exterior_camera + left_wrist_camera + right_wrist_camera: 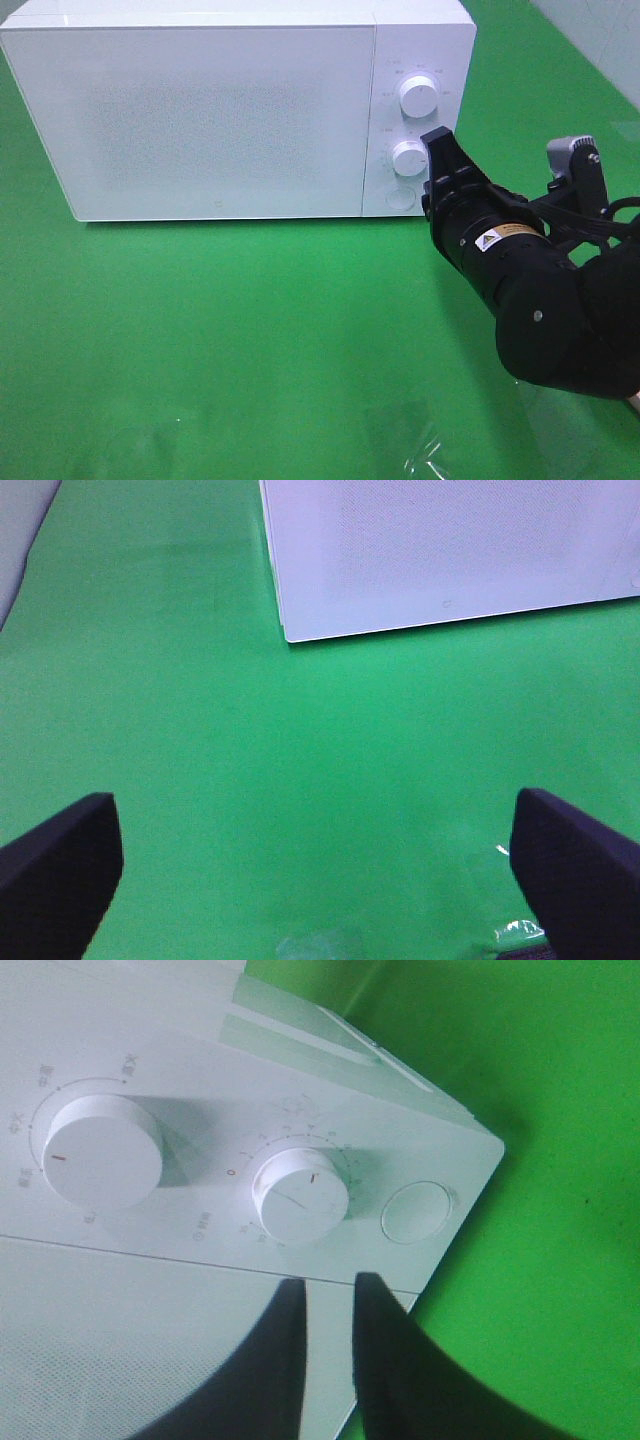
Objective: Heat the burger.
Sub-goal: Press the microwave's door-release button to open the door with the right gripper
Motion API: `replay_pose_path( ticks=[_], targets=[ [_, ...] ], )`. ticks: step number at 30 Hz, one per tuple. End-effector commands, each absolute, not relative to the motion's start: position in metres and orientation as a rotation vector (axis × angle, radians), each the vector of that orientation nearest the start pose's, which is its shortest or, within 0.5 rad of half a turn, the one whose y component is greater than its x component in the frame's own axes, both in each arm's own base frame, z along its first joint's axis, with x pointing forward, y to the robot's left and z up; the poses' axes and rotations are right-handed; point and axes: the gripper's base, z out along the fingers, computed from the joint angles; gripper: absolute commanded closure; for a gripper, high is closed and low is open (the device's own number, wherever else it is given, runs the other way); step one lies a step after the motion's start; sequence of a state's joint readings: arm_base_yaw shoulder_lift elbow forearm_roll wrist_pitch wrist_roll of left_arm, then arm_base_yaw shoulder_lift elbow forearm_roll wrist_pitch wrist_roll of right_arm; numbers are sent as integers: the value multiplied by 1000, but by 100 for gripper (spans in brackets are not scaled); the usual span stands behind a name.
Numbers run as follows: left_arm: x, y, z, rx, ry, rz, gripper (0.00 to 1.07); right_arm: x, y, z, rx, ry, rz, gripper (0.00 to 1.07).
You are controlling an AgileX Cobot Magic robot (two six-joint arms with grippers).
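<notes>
The burger is out of view. The white microwave point(200, 110) stands at the back of the green table with its door closed; the left wrist view shows its lower corner point(450, 550). My right gripper point(437, 138) hovers just in front of the control panel, beside the lower knob point(408, 157). In the right wrist view its fingers point(390, 1360) stand almost together with nothing between them, a little short of that knob point(300, 1193). My left gripper point(312, 800) hangs wide open over bare green cloth, holding nothing.
The panel also has an upper knob point(417, 95) and a round button point(400, 198) under the lower knob. Scraps of clear plastic film point(420, 460) lie near the table's front edge. A tiled wall shows at the back right.
</notes>
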State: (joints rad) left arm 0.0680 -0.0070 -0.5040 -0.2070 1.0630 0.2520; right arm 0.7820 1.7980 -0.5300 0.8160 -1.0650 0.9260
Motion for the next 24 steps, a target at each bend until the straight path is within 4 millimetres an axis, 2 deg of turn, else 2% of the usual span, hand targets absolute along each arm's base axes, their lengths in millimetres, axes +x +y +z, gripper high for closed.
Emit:
replay_pose_path(
  ticks=[1, 2, 7, 9, 12, 19, 24],
  targets=[
    [-9, -17, 281, 198, 1978, -49, 9, 243, 164, 147, 1054, 1589, 960, 102],
    [-9, -17, 281, 198, 1978, -49, 9, 243, 165, 145, 1075, 1604, 964, 107],
    [-9, -17, 281, 198, 1978, -49, 9, 242, 165, 143, 1115, 1617, 979, 107],
    [-9, -17, 281, 198, 1978, -49, 9, 241, 166, 138, 1210, 1637, 1020, 107],
    [-9, -17, 281, 198, 1978, -49, 9, 242, 166, 137, 1236, 1642, 1031, 107],
    [-9, -17, 281, 198, 1978, -49, 9, 253, 158, 138, 1260, 1650, 1065, 107],
    [-9, -17, 281, 198, 1978, -49, 9, 268, 153, 128, 1292, 1681, 1064, 107]
  ],
)
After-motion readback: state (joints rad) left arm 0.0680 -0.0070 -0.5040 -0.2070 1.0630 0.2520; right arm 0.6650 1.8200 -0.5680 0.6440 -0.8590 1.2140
